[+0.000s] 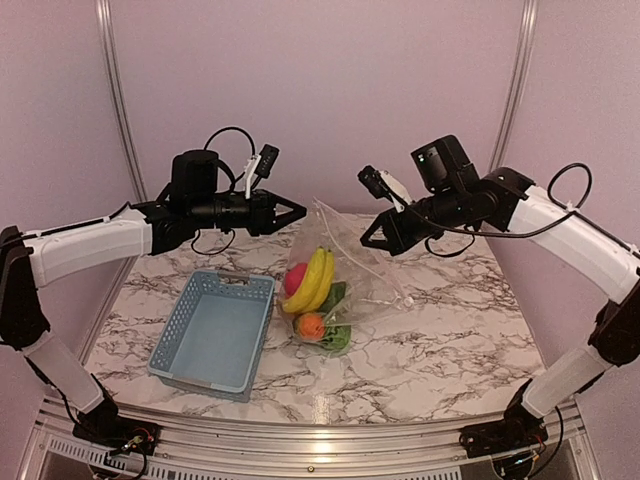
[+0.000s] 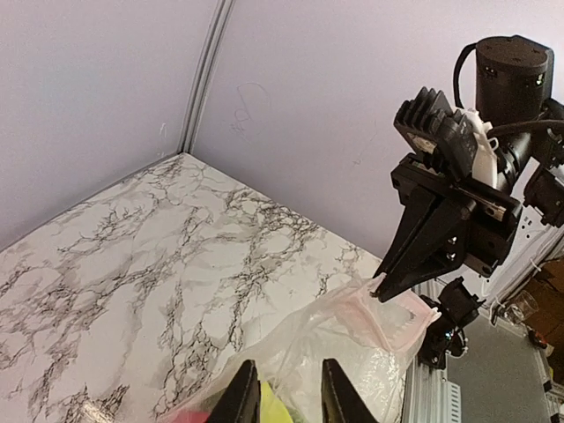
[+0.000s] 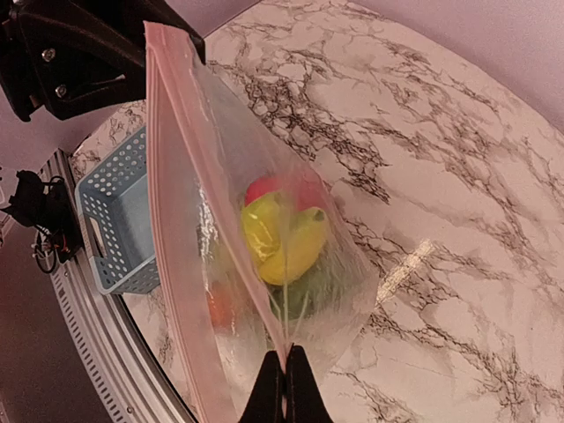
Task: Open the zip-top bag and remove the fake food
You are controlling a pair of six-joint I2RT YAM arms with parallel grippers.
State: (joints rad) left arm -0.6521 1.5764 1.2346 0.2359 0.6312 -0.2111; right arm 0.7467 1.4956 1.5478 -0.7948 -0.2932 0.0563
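Basket (image 1: 213, 332): light blue, perforated. It sits on the counter (image 1: 450, 320), below the left claw and a little to its left.

Left claw (image 1: 298, 212): held up off the counter and pointing across at the other claw. The fingers are parted by a modest gap and grip nothing. In its own wrist view the two tips frame crinkled clear plastic lying just beyond them. Cannot tell whether they touch it.

Fake food: lies in a heap below and between the two claws, just right of the basket.
- Yellow banana (image 1: 316, 280) is on top, leaning against a red fruit (image 1: 292, 278).
- An orange piece (image 1: 311, 325) and green pieces (image 1: 336, 338) lie nearer the arm bases.
- All of it is inside the bag's lower end, which rests on the counter.

Zip-top bag (image 1: 360, 262): clear. It is drawn up from the food heap to the right claw, so the upper part hangs slack and tented.

Zip strip (image 3: 172, 203): pinkish. In the right wrist view it runs from the right claw's tips away toward the left claw. Cannot tell whether the strip is sealed or parted.

Right claw (image 1: 368, 240): pinched tight on the bag's upper edge at the strip. Its wrist view shows the fingertips together with plastic between them. The left wrist view shows the same tips biting a corner of the pink rim, above and beyond the left claw.
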